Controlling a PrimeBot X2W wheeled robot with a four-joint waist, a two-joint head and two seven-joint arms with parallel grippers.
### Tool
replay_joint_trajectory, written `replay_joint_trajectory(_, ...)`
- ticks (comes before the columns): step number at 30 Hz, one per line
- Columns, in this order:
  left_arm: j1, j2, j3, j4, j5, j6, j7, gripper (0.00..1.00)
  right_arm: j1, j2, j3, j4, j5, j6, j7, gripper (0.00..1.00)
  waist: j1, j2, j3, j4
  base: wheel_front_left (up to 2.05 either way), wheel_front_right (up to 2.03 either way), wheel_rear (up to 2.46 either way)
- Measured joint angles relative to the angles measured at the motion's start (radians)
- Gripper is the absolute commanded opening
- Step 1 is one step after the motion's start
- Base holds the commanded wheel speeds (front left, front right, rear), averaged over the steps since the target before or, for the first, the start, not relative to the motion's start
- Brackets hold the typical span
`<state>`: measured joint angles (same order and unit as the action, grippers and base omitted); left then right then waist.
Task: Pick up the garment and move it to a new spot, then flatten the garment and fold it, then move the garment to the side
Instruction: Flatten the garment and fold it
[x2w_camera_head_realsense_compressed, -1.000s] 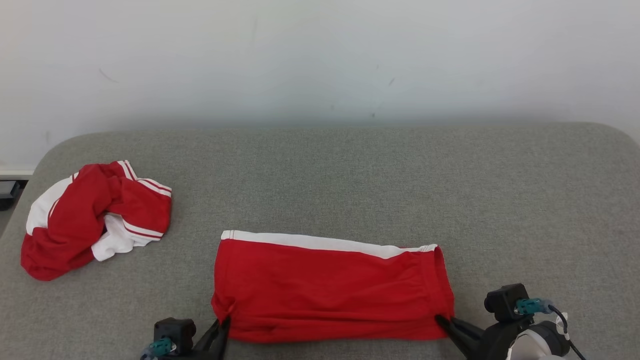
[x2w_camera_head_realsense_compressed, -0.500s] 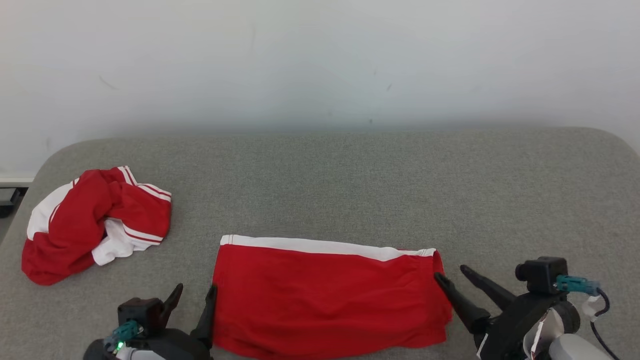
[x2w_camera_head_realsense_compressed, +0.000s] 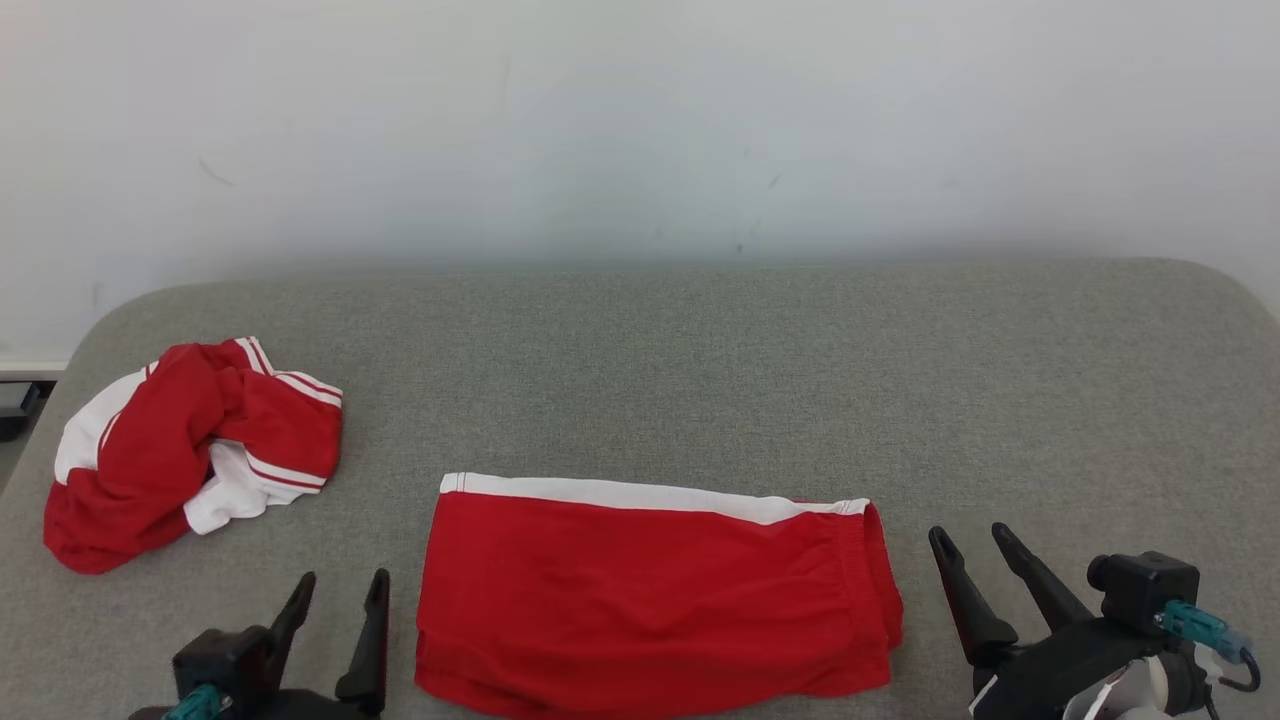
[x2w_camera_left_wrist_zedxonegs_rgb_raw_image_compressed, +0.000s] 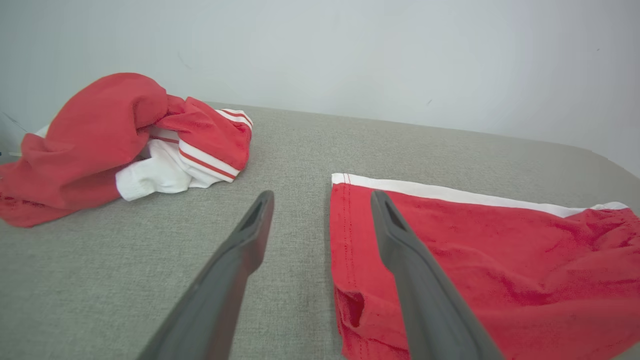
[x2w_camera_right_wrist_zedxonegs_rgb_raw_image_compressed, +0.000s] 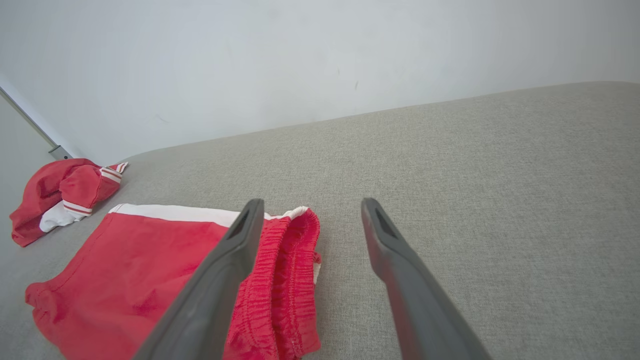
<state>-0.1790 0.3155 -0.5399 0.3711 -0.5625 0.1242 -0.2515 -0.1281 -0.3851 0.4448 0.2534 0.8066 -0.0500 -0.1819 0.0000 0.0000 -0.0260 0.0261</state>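
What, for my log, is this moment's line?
folded shorts: flat | left end effector: open | right end effector: open | next: move aside

Grey cushion (x2w_camera_head_realsense_compressed: 760, 380) lay open across middle and right of frame, folded red shorts (x2w_camera_head_realsense_compressed: 650, 590) occupied lower centre, crumpled red garment (x2w_camera_head_realsense_compressed: 190, 450) blocked the left, wall (x2w_camera_head_realsense_compressed: 640, 120) closed off the top.

The grey fabric-covered surface (x2w_camera_head_realsense_compressed: 700, 380) has rounded far corners. Near its front edge, about the middle, lies the garment (x2w_camera_head_realsense_compressed: 650, 590): red shorts folded flat into a rectangle, with a white band along the far side and the gathered waistband at the right end. Well apart from it, by the left rim, a second red-and-white garment (x2w_camera_head_realsense_compressed: 180, 450) sits crumpled in a heap.
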Motion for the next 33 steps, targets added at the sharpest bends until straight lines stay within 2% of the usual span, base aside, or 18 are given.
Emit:
replay_joint_trajectory(2, 0.028, -0.007, 0.046, -0.001, 0.039, 0.000, 0.000, 1.00, 0.013, 0.012, -0.003, -0.001, 0.000, -0.015, -0.018, 1.00, 0.0000, 0.0000, 0.001, 0.001, 0.00, 0.00, 0.00)
replay_joint_trajectory(9, 0.092, -0.048, 0.152, -0.034, 0.131, 0.000, 0.000, 1.00, 0.037, 0.016, -0.029, -0.016, -0.011, -0.034, -0.040, 1.00, 0.0000, 0.0000, 0.000, 0.007, 0.00, 0.00, 0.00)
replay_joint_trajectory(10, 0.105, -0.064, 0.202, -0.050, 0.150, 0.000, 0.000, 1.00, 0.039, 0.015, -0.035, -0.020, -0.019, -0.038, -0.044, 1.00, 0.0000, 0.0000, -0.001, 0.010, 0.00, 0.00, 0.00)
replay_joint_trajectory(20, 0.157, -0.107, 0.295, -0.125, 0.248, 0.000, 0.000, 1.00, 0.041, 0.027, -0.018, -0.018, -0.051, -0.048, -0.043, 1.00, 0.0000, 0.0000, -0.002, 0.018, 0.00, 0.00, 0.00)
replay_joint_trajectory(33, 0.178, -0.158, 0.308, -0.184, 0.318, 0.000, 0.000, 1.00, -0.071, 0.043, 0.062, 0.078, -0.077, -0.057, 0.157, 1.00, 0.0000, 0.0000, 0.007, 0.041, 0.00, 0.00, 0.00)
